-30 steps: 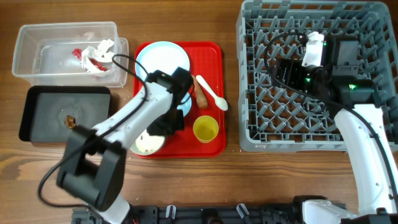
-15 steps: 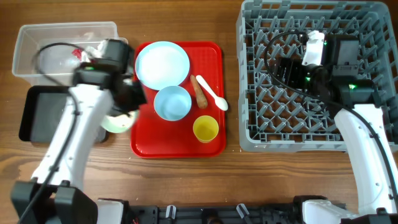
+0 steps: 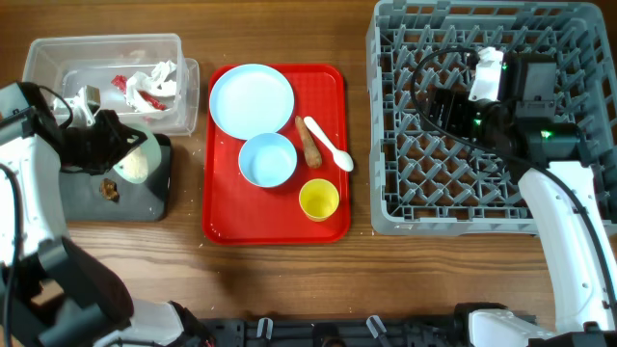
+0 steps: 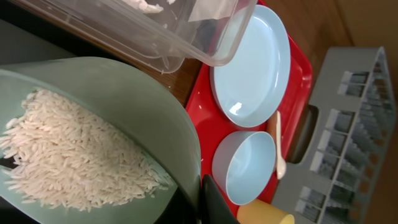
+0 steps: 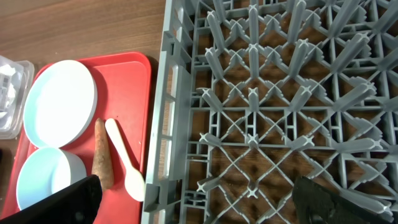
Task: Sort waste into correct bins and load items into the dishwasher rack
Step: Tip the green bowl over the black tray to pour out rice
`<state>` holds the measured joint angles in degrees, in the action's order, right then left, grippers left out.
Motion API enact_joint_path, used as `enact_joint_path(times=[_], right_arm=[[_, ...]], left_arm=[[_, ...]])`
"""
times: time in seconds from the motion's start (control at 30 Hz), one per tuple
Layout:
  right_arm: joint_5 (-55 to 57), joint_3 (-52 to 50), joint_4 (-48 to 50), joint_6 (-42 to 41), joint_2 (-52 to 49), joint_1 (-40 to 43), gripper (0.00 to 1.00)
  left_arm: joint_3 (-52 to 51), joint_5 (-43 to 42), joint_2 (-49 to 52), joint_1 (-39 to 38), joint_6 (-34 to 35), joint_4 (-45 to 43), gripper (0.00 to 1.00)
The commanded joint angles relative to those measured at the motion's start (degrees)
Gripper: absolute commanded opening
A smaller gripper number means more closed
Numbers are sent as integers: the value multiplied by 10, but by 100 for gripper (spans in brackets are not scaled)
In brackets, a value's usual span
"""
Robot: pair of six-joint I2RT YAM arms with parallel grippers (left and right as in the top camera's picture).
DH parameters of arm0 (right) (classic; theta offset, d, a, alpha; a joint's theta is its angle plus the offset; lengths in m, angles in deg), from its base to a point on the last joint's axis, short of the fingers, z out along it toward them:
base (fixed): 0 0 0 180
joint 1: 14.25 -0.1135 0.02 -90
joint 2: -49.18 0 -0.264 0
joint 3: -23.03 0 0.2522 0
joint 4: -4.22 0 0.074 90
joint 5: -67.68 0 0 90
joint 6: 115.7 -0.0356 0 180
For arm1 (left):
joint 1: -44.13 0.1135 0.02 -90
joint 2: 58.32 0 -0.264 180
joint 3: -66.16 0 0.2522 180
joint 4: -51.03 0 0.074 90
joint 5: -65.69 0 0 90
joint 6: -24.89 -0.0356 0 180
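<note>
My left gripper [image 3: 123, 146] is shut on the rim of the pale green bowl [image 3: 135, 164], which holds white rice [image 4: 74, 155] and hangs tilted over the black tray [image 3: 159, 193]. A dark food scrap [image 3: 109, 189] lies in that tray. The clear tub [image 3: 58, 58] holds the red-and-white wrapper [image 3: 145, 87]. On the red serving tray [image 3: 333, 226] sit the round plate [image 3: 252, 99], light blue bowl [image 3: 268, 159], yellow cup [image 3: 319, 200], carrot-like stick [image 3: 310, 143] and white spoon [image 3: 330, 146]. My right gripper [image 5: 199, 199] is open and empty above the grey dishwasher rack [image 3: 405, 202].
The rack [image 5: 280, 93] shows only upright pegs below my right gripper. Bare wooden table lies in front of the trays and between the red tray and the rack.
My left arm has carried the green bowl of rice leftward off the red tray to above the black tray. The right arm has not moved.
</note>
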<state>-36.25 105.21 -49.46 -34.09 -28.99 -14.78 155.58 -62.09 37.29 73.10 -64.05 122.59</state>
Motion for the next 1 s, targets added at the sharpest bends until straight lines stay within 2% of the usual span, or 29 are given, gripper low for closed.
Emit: enact_joint_path(times=[0.0, 0.23, 0.73, 0.97], right_arm=[[-3, 12, 3, -8, -3, 1, 100], [-3, 12, 3, -8, -3, 1, 100], [-3, 12, 3, -8, -3, 1, 100], [-3, 12, 3, -8, -3, 1, 100]], left_arm=[[3, -97, 47, 16, -23, 1, 4], [3, -163, 95, 24, -2, 0, 4], [3, -208, 97, 113, -2, 18, 4], [3, -306, 98, 137, -2, 39, 4]])
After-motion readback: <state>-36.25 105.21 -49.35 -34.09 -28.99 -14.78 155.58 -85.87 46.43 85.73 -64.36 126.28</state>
